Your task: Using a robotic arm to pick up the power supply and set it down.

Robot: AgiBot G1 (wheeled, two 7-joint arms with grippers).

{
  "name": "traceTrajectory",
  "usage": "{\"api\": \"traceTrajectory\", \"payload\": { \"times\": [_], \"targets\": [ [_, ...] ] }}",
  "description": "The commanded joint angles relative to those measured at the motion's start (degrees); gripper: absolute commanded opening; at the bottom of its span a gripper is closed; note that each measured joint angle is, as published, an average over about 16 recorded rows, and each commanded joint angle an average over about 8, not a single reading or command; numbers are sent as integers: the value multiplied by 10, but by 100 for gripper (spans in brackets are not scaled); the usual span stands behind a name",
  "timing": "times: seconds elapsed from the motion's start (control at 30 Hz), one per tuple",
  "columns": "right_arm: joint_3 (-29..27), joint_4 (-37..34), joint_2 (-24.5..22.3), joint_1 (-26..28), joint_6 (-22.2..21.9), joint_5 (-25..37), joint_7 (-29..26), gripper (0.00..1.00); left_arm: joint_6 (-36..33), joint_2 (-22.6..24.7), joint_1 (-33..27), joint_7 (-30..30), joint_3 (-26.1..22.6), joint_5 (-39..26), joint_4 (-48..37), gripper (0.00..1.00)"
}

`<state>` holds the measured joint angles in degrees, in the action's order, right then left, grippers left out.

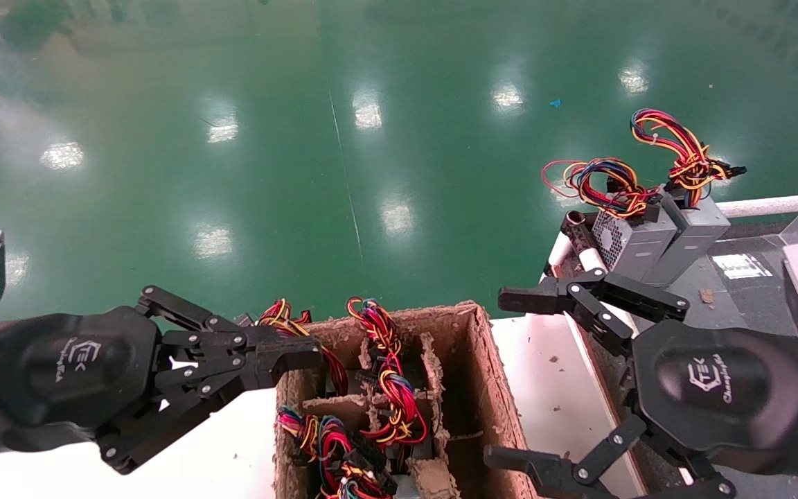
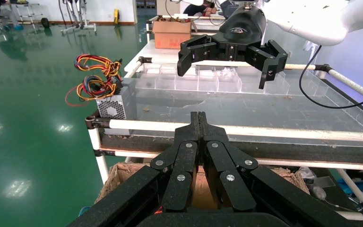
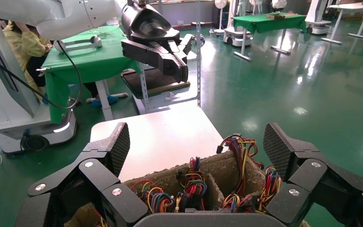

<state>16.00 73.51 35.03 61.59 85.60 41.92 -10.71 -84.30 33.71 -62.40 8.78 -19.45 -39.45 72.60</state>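
Observation:
Two silver-grey power supplies (image 1: pixel 638 244) stand side by side on the dark rack at the right, their coloured wires curling upward; one of them shows its vent face (image 2: pixel 112 108) in the left wrist view. More wire bundles (image 1: pixel 392 388) rise from the compartments of a worn cardboard box (image 1: pixel 489 388); the units under them are mostly hidden. My right gripper (image 1: pixel 510 380) hangs open over the box's right side, and between its pads (image 3: pixel 118 146) there are only the wires (image 3: pixel 194 182) below. At the box's left edge my left gripper (image 1: pixel 302 357) is shut and holds nothing.
The box sits on a white table (image 1: pixel 551 374). The rack has white tube rails (image 2: pixel 264 132) and clear plastic dividers (image 2: pixel 208 82) at its back. Shiny green floor (image 1: pixel 371 138) lies beyond. Green-covered tables and a person stand behind my left arm (image 3: pixel 151 35).

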Motion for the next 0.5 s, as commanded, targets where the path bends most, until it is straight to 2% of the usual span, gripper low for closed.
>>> {"api": "traceTrajectory", "payload": {
  "times": [0.03,0.17,0.5],
  "targets": [
    [0,0,0,0,0,0,0,100,0,0,0,0,0,0,0,50],
    [0,0,0,0,0,0,0,100,0,0,0,0,0,0,0,100],
    [7,10,0,-1,-19,27,0,100,0,0,0,0,0,0,0,100]
  ]
}}
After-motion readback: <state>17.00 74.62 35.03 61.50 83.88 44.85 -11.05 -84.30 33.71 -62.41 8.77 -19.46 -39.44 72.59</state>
